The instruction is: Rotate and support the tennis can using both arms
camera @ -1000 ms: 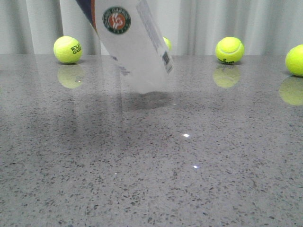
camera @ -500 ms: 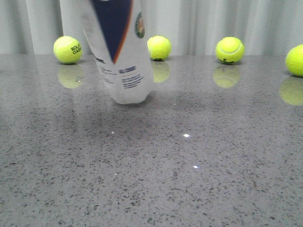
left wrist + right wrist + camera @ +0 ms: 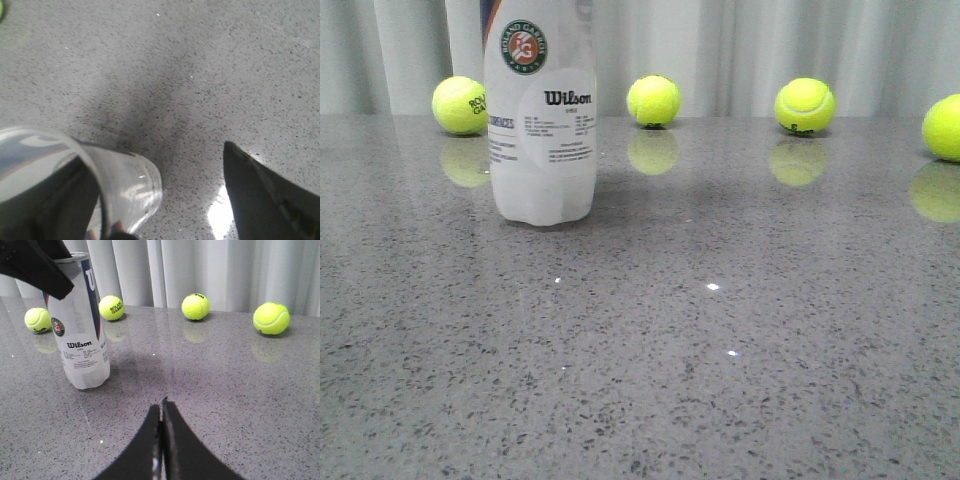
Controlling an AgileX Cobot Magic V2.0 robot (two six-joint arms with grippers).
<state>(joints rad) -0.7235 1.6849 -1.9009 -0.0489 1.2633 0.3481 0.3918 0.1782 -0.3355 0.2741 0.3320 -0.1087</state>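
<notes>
The Wilson tennis can (image 3: 541, 110), tilted a second earlier, now stood upright on the grey speckled table (image 3: 740, 330), near the leftmost tennis ball (image 3: 460, 104). The left gripper (image 3: 165, 200) hung spread over its rim, one finger inside. The right gripper (image 3: 161, 412) sat pinched closed and empty, well apart. Rotation looked finished; the support didn't.

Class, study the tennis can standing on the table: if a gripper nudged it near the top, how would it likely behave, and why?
The tennis can is tall on a narrow base, so a high push would probably tip it rather than slide it. It looks opaque and empty, so likely light. Its smooth plastic wall and the glossy table suggest it may slip; once down, it would probably roll.
</notes>
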